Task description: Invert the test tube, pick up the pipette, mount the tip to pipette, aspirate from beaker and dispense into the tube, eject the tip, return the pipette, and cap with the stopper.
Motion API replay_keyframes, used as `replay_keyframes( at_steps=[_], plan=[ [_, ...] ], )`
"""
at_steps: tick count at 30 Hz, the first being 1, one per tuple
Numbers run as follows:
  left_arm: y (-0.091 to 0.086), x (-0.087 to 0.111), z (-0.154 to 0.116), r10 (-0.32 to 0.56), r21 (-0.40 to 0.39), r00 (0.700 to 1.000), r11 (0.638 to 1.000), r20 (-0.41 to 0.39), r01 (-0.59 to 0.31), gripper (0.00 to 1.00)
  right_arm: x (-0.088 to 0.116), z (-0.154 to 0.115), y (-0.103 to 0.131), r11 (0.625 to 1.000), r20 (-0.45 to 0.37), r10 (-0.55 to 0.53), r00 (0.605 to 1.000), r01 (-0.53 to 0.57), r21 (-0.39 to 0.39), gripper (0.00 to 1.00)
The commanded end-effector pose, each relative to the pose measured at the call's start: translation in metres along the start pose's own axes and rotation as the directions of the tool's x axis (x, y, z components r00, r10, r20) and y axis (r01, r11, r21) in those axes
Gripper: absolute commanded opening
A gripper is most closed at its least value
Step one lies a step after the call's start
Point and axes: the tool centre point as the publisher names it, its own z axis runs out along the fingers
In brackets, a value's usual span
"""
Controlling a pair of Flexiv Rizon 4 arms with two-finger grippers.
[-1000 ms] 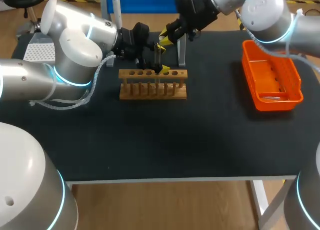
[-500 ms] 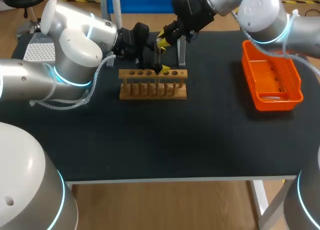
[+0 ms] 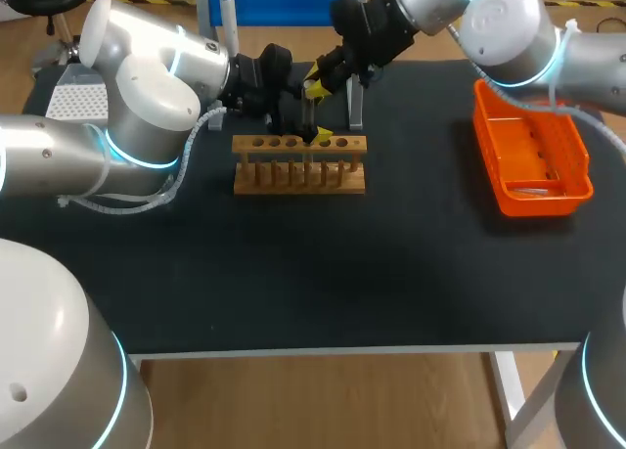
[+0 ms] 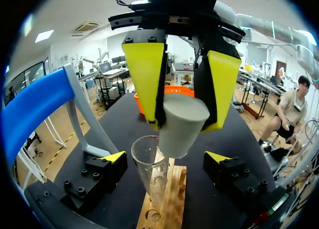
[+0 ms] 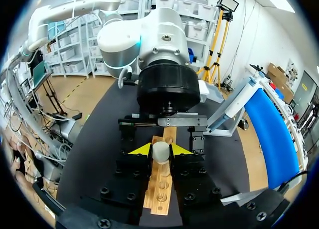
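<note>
- Your right gripper (image 5: 160,149) was clamped on the pale stopper (image 4: 180,126), with one yellow finger on each side of it.
- The stopper hung narrow end down at the open mouth of the test tube (image 4: 148,161), offset toward one side of the rim. It looked like a thin gap, but I couldn't tell from these angles whether the two were touching.
- The tube stood upright, mouth up, in the wooden rack (image 3: 298,165).
- Your left gripper (image 4: 165,157) sat low around the tube with its fingers spread. The tube was between them and closer to one, with a clear gap to the other, so it had no grip.
- In the head view the left gripper was at the rack's far side. The right arm was in from the far right, its gripper just above the left one.
- The orange tray (image 3: 509,201) sat well apart, on the table's right side.
- A blue bar on a stand (image 3: 284,4) was at the far edge, behind the rack.
</note>
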Motion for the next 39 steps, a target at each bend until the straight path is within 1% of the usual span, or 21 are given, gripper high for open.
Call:
replay_keyframes(
  at_steps=[1,10,17,20,32,39],
  plan=[
    [0.000,-0.001,0.000,0.000,-0.001,1.000,1.000,-0.003,0.000,1.00,-0.002,0.001,-0.001,1.000,-0.005,0.001,1.000,0.000,0.010,0.00],
    [0.000,-0.001,0.000,0.000,-0.001,1.000,1.000,-0.003,0.000,1.00,-0.003,0.000,0.000,1.000,0.000,-0.003,1.000,0.003,0.011,0.00],
    [0.000,-0.001,0.000,0.000,-0.001,1.000,1.000,-0.003,0.000,1.00,-0.003,0.006,-0.009,0.999,0.004,0.013,1.000,-0.013,0.042,0.00],
    [0.000,-0.001,0.000,0.000,-0.001,1.000,1.000,-0.003,0.000,1.00,-0.003,0.007,-0.009,0.999,0.006,0.017,1.000,-0.017,0.041,0.00],
    [0.000,-0.001,0.000,0.000,-0.001,1.000,1.000,-0.003,0.000,1.00,-0.008,-0.005,0.004,1.000,0.027,-0.004,1.000,0.003,0.012,0.00],
    [0.000,-0.001,0.000,0.000,-0.001,1.000,1.000,-0.003,0.000,1.00,-0.010,-0.008,0.007,1.000,0.033,-0.014,0.999,0.014,0.010,0.00]
  ],
)
